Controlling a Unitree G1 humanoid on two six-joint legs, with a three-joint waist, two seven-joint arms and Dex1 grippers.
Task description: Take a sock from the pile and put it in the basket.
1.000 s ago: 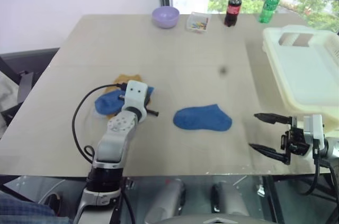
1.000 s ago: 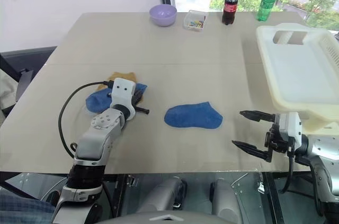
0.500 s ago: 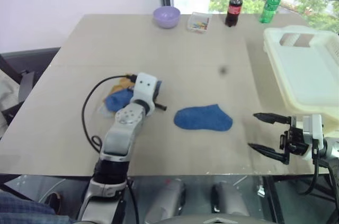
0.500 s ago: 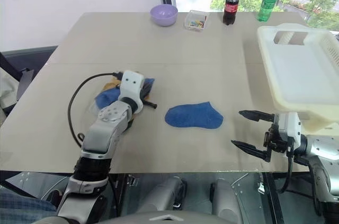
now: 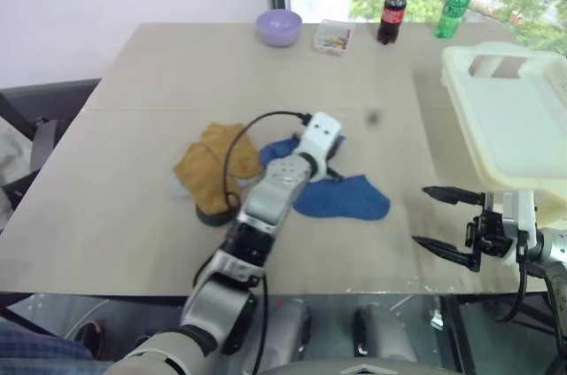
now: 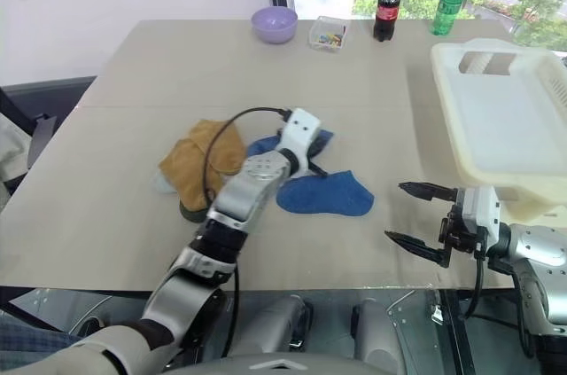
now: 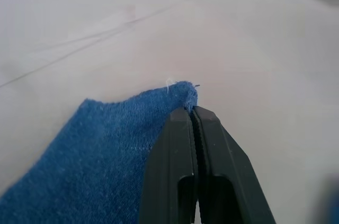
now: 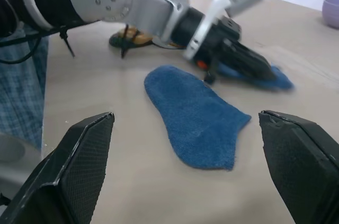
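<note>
My left gripper (image 7: 192, 108) is shut on the edge of a royal-blue sock (image 5: 276, 150) and holds it just above the table's middle. The sock trails back toward the pile, where a mustard-tan sock (image 5: 205, 167) lies crumpled. A second blue sock (image 5: 350, 199) lies flat just in front of the left gripper. My right gripper (image 5: 421, 215) hovers near the table's front right edge, open with nothing between its fingers. The cream-white basket (image 5: 461, 118) stands at the right, beyond the right gripper.
Along the far edge of the table stand a lilac bowl (image 5: 277, 27), a small clear box (image 5: 332, 36), a cola bottle (image 5: 391, 11) and a green bottle (image 5: 451, 6). The left arm's black cable (image 5: 232, 149) loops over the mustard sock.
My left arm has swung to the right, away from the pile, with a blue sock in its gripper. The mustard sock now lies uncovered. The right gripper has not moved.
</note>
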